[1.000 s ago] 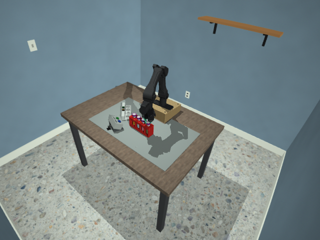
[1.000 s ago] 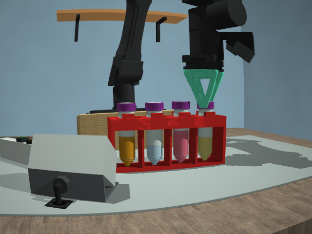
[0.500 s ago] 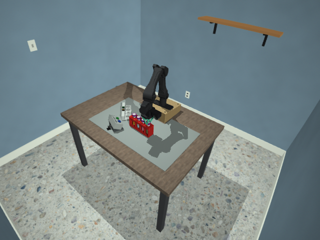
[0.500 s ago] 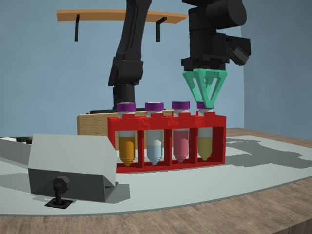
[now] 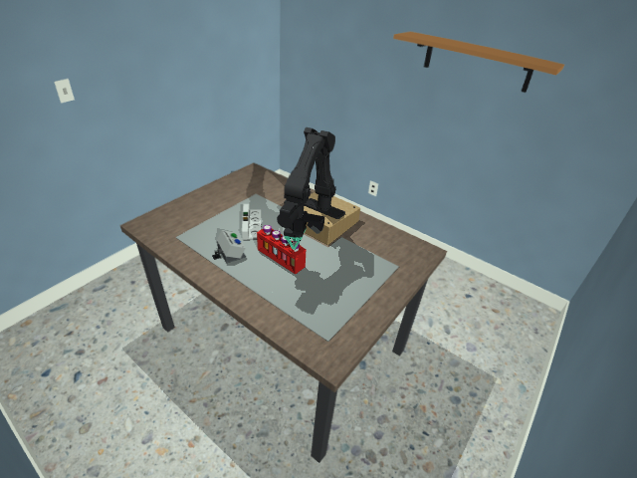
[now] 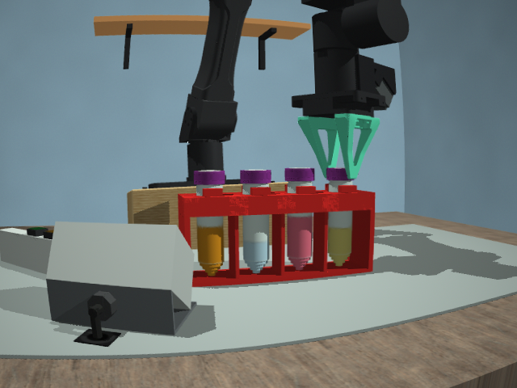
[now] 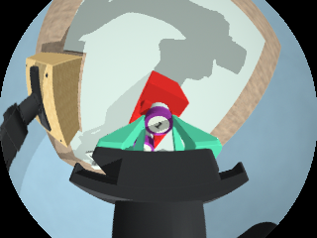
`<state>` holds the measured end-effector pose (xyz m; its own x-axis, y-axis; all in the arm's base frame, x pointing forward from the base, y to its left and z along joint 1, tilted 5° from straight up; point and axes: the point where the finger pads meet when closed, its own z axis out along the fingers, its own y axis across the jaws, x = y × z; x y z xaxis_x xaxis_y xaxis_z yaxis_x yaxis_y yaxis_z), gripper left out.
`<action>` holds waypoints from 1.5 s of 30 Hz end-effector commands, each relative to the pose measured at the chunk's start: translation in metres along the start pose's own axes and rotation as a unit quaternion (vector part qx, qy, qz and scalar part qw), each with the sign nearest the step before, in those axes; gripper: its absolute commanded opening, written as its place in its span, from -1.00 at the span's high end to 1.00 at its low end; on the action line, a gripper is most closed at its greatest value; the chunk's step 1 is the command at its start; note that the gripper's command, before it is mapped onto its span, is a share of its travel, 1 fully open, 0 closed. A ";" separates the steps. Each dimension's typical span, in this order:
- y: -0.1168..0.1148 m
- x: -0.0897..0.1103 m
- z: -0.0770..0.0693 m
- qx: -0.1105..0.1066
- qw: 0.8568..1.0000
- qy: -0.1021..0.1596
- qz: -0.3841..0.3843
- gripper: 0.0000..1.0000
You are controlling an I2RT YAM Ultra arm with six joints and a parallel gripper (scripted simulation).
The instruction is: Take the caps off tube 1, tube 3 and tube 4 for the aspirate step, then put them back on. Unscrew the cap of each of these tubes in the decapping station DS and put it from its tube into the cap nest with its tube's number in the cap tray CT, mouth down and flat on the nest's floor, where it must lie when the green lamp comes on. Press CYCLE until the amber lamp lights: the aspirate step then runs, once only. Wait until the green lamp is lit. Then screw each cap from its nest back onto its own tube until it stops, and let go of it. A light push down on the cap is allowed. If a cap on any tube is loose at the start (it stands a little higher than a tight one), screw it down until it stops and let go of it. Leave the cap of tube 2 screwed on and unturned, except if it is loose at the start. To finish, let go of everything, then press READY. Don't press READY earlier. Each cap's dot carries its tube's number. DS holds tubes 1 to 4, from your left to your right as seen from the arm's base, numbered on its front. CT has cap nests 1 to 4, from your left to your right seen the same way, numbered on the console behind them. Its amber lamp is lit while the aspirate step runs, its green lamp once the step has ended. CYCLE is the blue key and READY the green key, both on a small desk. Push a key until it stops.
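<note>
The purple cap (image 6: 336, 173) of the rightmost tube (image 6: 340, 234) in the red station (image 6: 275, 203) is pinched by the gripper (image 6: 338, 174), fingers part-closed.

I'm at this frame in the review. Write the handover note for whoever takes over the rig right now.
Tool: shut on the purple cap of the yellow-liquid end tube, rightmost in the exterior view, cap on its tube.
Things: the other three caps sit on their tubes in the red station; cap tray is behind the key desk.
Done: no cap is off yet.
Left: all uncapping, nesting, CYCLE, recapping, READY.
</note>
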<state>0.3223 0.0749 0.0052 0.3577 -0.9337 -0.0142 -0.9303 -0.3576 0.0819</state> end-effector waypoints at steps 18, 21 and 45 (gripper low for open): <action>-0.002 0.001 -0.003 0.005 0.989 0.000 0.149 0.02; -0.002 0.001 -0.003 0.005 0.973 -0.001 0.231 0.02; -0.002 0.001 -0.003 0.004 0.690 -0.003 0.723 0.02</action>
<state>0.3217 0.0748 0.0048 -0.8502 -0.5202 0.0805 -0.5196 0.8539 0.0297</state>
